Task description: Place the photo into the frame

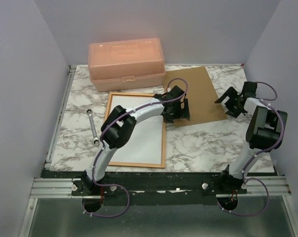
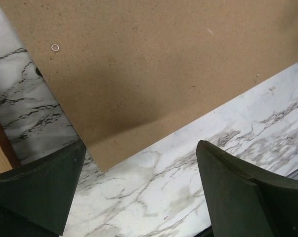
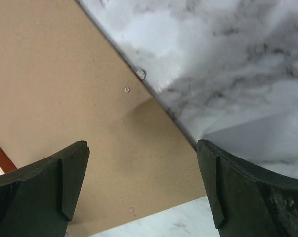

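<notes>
Left gripper [image 1: 177, 114], spread and empty (right gripper [image 1: 229, 104] likewise), hangs just right of the frame [image 1: 139, 164], nearer its white-backed photo [image 1: 141, 140].

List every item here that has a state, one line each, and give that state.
Peach plastic box: lid shut.
Thin wooden frame: lying flat, print inside.
Large rectangular print: white side up, in frame.
Flat brown backing board: lying beside the frame, not fitted.
Left gripper: open.
Right gripper: open.
</notes>
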You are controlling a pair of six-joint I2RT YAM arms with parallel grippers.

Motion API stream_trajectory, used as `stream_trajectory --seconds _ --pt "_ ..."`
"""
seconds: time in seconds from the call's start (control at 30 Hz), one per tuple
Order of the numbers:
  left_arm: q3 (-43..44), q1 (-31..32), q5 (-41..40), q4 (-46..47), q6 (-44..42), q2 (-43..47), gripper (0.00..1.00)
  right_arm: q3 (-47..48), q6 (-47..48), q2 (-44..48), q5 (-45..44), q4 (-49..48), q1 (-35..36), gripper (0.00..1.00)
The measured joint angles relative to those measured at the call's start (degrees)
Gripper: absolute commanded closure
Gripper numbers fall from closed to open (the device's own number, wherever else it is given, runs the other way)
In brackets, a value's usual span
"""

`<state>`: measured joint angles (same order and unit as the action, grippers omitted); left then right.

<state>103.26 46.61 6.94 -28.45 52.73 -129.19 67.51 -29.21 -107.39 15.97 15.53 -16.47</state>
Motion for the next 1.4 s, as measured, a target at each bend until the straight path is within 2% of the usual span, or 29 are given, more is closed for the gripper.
stream_trajectory --seconds 0.2,0.33,0.67,0.9,1.0,1.13,1.4 --pt "-1.5 -0.5 1.3 0.0 -2.9 0.9 0.04 -11.8 0.5 9.0 0.5 -3.5 -1.2 0.02" --pt "-9.0 -0.3 1.2 2.9 -4.2 5.6 0.04 -18.3 0.3 15.1 1.9 -3.3 -1.3 0.02" --pt "-24.7 4.0 0.7 4.5 -6.2 16.3 0.04 -31.8 -0.4 36.1 2.2 6.6 -1.2 0.02" --pt "-30.8 7.3 0.2 5.2 -6.2 20.7 0.01 -33.9 -4.7 48.0 -0.1 12.3 -0.7 0.0" --pt "-30.5 7.5 0.1 4.5 -6.2 20.7 0.01 -33.7 -6.1 47.8 -1.4 12.7 -0.4 0.0" --pt "-28.7 7.2 0.1 2.4 -6.2 19.6 0.01 -32.4 -6.7 42.2 -2.7 13.3 -0.2 0.0" --pt "-25.4 3.0 1.9 1.8 -5.7 17.1 0.01 -31.1 -7.2 34.3 -4.6 13.0 0.4 0.0"
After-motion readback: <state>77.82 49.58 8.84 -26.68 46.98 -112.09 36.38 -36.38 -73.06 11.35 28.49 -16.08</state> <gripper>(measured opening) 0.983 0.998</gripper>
